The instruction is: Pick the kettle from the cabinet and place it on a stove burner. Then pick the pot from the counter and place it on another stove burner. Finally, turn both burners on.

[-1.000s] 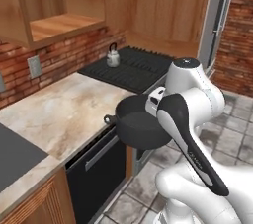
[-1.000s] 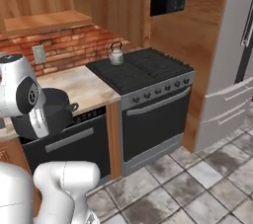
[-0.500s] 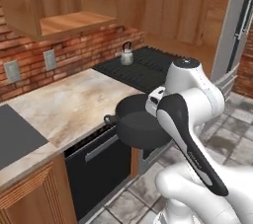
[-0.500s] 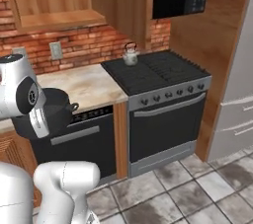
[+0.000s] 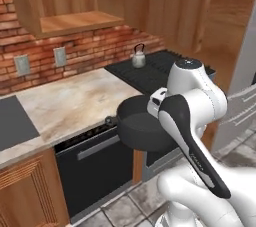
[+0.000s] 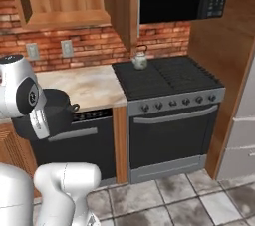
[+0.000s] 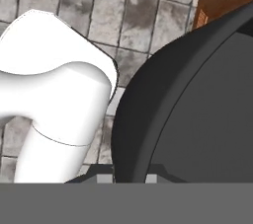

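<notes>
The gripper (image 7: 129, 177) is clamping the pot (image 5: 142, 126) by its rim, carrying it off the counter (image 5: 70, 103). Keeping it level matters while swinging toward a free burner (image 6: 185, 73) (the kettle (image 6: 140, 60) is occupying the back-left one).

desk (image 5: 75, 103): beige marble-look top, brown veining, below brick wall | on desk: dark grey flat panel (image 5: 15, 128) at its left end | cooktop (image 6: 167, 78): black, grated, just right of desk | on cooktop: kettle (image 6: 140, 60) at back-left burner | cabinet shelf (image 5: 75, 21): plain wood | floor (image 6: 199, 202): grey tile
</notes>
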